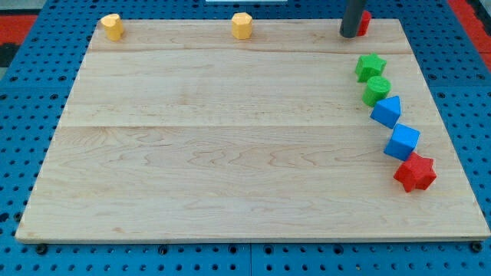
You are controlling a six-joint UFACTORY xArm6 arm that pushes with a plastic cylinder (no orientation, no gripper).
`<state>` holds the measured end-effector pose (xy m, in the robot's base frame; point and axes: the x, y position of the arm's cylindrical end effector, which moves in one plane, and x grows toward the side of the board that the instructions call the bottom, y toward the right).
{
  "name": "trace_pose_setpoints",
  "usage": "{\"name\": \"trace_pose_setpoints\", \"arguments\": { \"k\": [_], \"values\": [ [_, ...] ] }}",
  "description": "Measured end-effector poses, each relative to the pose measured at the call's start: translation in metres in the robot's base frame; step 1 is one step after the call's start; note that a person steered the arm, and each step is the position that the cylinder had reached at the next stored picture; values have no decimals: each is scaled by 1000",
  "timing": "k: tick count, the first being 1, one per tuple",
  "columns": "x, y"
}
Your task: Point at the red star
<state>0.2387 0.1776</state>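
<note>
The red star (415, 172) lies near the view's right edge of the wooden board (230, 153), at the lower end of a curved row of blocks. My tip (350, 34) is at the view's top right, touching the board's far edge, right beside a small red block (364, 21) that the rod mostly hides. The tip is far from the red star, well above it in the view.
Above the red star runs a row: a blue cube (402, 142), a blue triangular block (387, 111), a green round block (377, 90) and a green star (370, 67). A yellow block (112, 26) and a yellow hexagon (242, 25) sit along the top edge.
</note>
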Motion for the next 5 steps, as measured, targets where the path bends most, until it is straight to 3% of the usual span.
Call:
{"name": "trace_pose_setpoints", "arguments": {
  "k": [1,2,5],
  "values": [
    [46,-48],
    [61,-77],
    [61,-118]
  ]
}}
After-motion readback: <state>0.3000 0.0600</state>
